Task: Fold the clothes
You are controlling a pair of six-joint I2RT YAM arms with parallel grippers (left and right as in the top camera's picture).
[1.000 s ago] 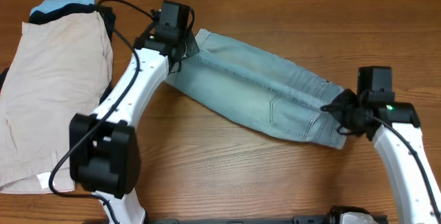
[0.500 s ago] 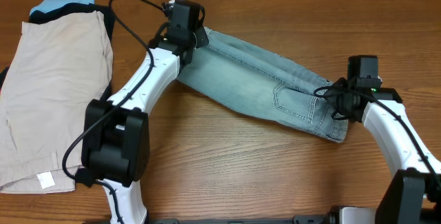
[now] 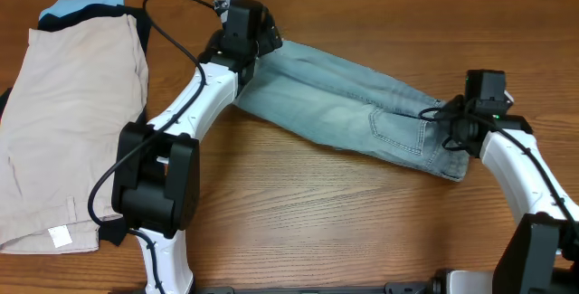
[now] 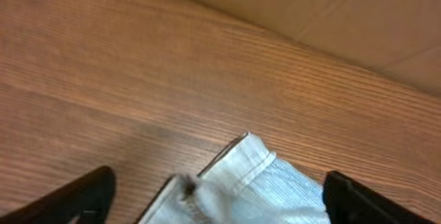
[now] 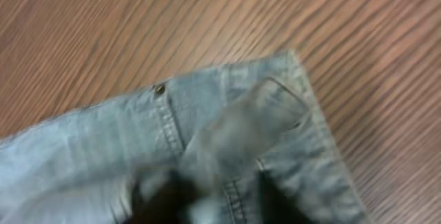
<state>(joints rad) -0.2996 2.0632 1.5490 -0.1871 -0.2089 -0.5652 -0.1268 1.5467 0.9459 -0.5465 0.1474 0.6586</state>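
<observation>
The light-wash denim shorts (image 3: 353, 104), folded lengthwise, lie slanted across the wooden table from the upper middle to the right. My left gripper (image 3: 262, 37) is at their hem end. In the left wrist view its fingers (image 4: 89, 196) stand far apart, and the hem corner (image 4: 241, 179) lies loose between them on the wood. My right gripper (image 3: 450, 131) is over the waistband end. In the blurred right wrist view, the right gripper (image 5: 220, 196) shows its dark fingers (image 5: 165, 196) apart, with a raised fold of denim (image 5: 234, 127) between them.
Beige shorts (image 3: 72, 104) lie spread at the left edge, over a sky-blue garment (image 3: 81, 4) and a black one (image 3: 137, 18) at their top. A brown cardboard wall (image 4: 331, 10) runs along the far side of the table (image 3: 298, 213). The left arm (image 3: 181, 113) stretches from the front to the hem.
Both arms shifted the denim shorts a little toward the far side of the table. The left jaws have sprung wide open off the hem, and the right jaws have parted over the waistband.
</observation>
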